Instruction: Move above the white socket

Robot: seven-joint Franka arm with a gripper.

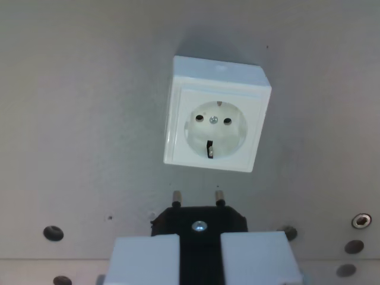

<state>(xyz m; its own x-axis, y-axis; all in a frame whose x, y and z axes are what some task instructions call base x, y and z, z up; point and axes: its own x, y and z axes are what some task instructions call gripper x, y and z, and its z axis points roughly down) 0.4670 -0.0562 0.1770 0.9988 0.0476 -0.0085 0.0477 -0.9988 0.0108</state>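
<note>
The white socket (pixel 215 116) sits on the grey surface in the upper middle of the wrist view, its round recess with two holes and an earth clip facing the camera. At the bottom edge, my gripper (pixel 200 255) shows two pale grey fingers (pixel 145 260) shut on a black plug (pixel 200 222). The plug's two metal pins (pixel 176 198) point toward the socket and end a short way below its lower edge. The plug lines up roughly with the socket's middle.
The grey surface (pixel 71 119) surrounds the socket. Several dark screw holes (pixel 53 233) and a metal screw (pixel 361 221) run along the bottom of the view, near a seam in the surface.
</note>
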